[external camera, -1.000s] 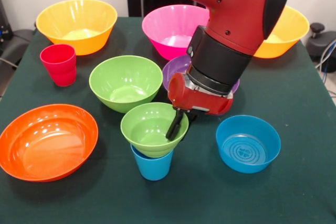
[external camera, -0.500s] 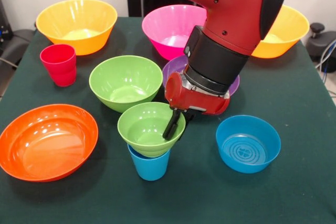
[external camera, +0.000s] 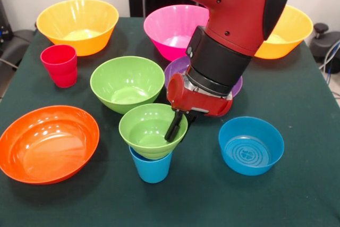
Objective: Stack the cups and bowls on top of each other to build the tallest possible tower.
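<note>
Tower: small green bowl (external camera: 150, 129) sits on the blue cup (external camera: 152, 167) (slightly tilted).
Gripper (external camera: 175, 126): fingers clamped on that bowl's right rim.

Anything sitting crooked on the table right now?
Yes: the small green bowl on the blue cup tilts and overhangs more on the picture's right. The gripper reaches inside its rim. The other bowls sit flat.
</note>
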